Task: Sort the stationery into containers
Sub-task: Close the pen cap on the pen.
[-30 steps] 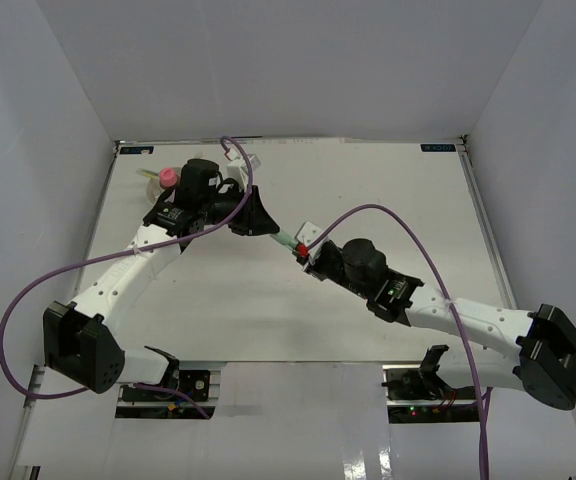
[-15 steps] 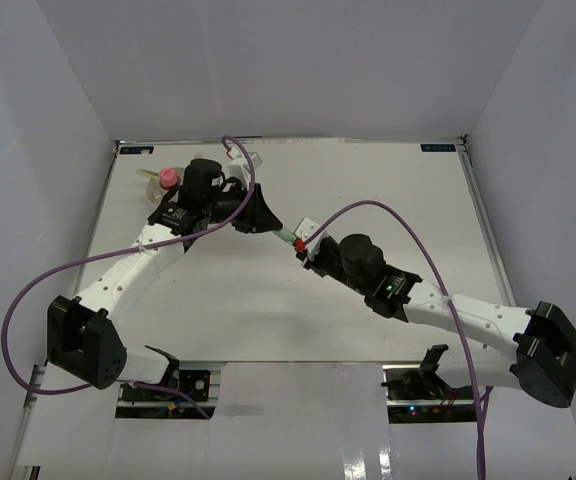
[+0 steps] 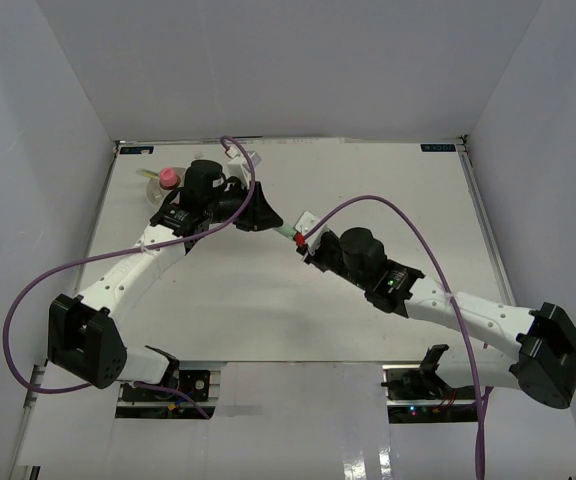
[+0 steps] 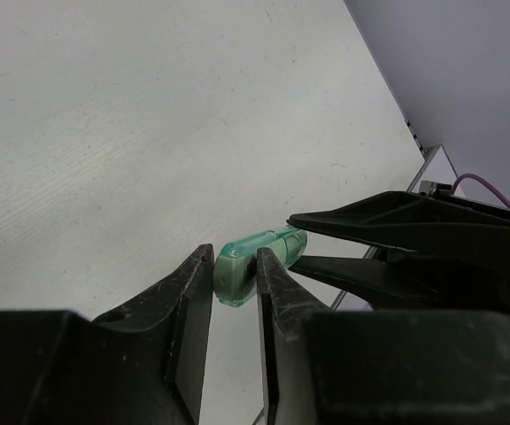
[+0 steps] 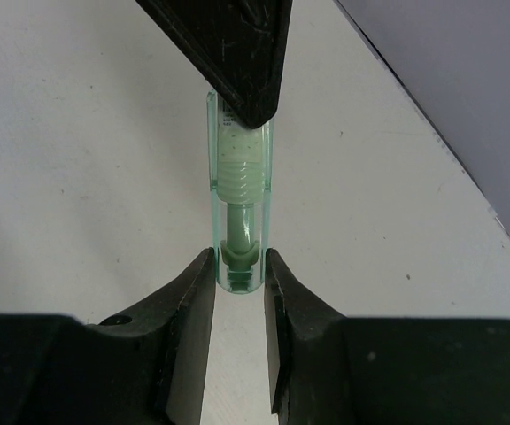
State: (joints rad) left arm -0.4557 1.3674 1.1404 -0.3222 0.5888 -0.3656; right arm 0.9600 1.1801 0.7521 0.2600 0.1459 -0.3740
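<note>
Wrist views: left end effector (image 4: pixel 235 266) and right end effector (image 5: pixel 239 266) grip green marker (image 5: pixel 239 168).

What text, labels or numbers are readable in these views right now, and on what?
No text is readable in any view.
Far-left corner label: dark sticker, too small to read.
Far-right corner label: dark sticker, too small to read.
Tiny print high on the pale green marker: blurred, unreadable.
</note>
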